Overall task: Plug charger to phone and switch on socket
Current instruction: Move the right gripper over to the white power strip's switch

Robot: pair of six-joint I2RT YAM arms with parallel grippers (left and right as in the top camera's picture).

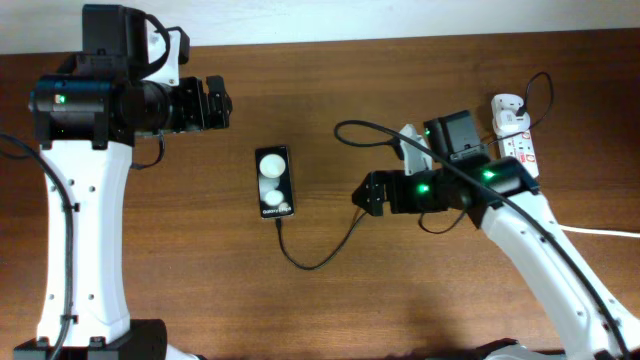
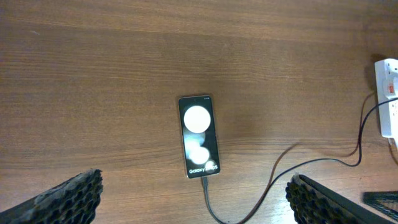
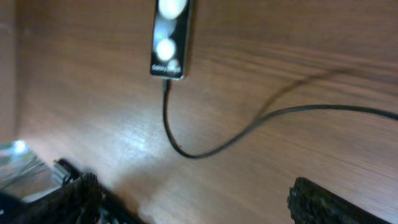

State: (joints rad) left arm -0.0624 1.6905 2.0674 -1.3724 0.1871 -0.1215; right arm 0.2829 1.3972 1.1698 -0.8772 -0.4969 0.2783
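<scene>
The phone lies mid-worktop, screen lit, and the charger looks seated in its lower end. The left end effector hangs with fingers wide apart, gripping nothing. The right end effector is spread too, empty, just beside the cable. What's left, I reckon, is the socket at the far right. The right arm sits nearer. Best to bring the fingers together, come down squarely over the switch, which is too small to pick out here, and stay off the cable.
</scene>
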